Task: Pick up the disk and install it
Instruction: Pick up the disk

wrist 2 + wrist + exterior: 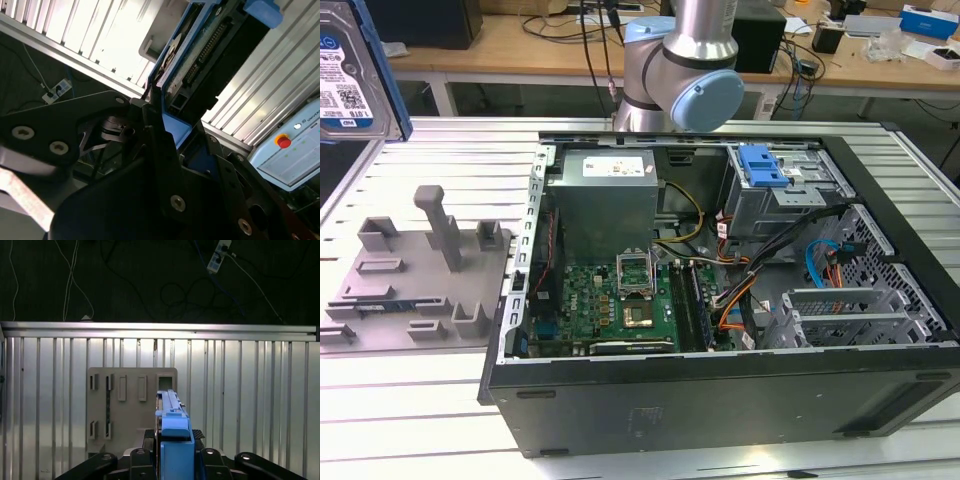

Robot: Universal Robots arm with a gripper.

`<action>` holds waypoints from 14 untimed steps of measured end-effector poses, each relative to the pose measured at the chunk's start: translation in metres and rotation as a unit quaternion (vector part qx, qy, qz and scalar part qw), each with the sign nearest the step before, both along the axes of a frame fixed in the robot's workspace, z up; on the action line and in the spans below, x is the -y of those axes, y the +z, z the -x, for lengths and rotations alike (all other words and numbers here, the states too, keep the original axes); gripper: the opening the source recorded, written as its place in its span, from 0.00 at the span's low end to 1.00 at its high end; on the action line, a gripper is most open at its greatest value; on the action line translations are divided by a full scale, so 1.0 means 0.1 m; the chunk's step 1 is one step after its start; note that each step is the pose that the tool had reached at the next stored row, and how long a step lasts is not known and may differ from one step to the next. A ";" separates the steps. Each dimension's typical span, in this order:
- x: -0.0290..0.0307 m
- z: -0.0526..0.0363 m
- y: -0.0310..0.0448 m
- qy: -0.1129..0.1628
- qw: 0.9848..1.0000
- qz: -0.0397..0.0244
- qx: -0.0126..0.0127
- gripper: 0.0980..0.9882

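The gripper (175, 456) is clamped on the disk (350, 72), its black fingers (209, 456) pressed against both sides of the blue carrier. The disk's long axis runs straight out from the fingers, edge-on in the first wrist view. In the exterior view the disk hangs high off the table, well apart from the open computer case (720, 395), past the case's side on the exterior view's left. The case's drive cage (760, 208) sits in its far corner. The arm (680, 60) stands behind the case.

Blue-framed disk (355, 70) with white-and-blue label (340, 100), grey holder (420, 270), green motherboard (605, 300), black case (720, 400)
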State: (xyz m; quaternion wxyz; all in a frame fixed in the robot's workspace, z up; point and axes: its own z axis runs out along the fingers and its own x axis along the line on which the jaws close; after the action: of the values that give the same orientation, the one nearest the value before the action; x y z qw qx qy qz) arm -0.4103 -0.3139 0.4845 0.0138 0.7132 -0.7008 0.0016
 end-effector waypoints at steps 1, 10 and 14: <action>0.001 0.000 0.000 0.000 1.000 0.000 0.000 0.30; 0.050 -0.047 0.000 0.000 1.000 0.000 0.000 0.30; 0.156 -0.195 0.000 0.000 1.000 0.000 0.000 0.30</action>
State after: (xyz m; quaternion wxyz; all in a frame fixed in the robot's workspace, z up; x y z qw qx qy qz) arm -0.3907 -0.3295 0.4845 0.0137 0.7132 -0.7008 0.0013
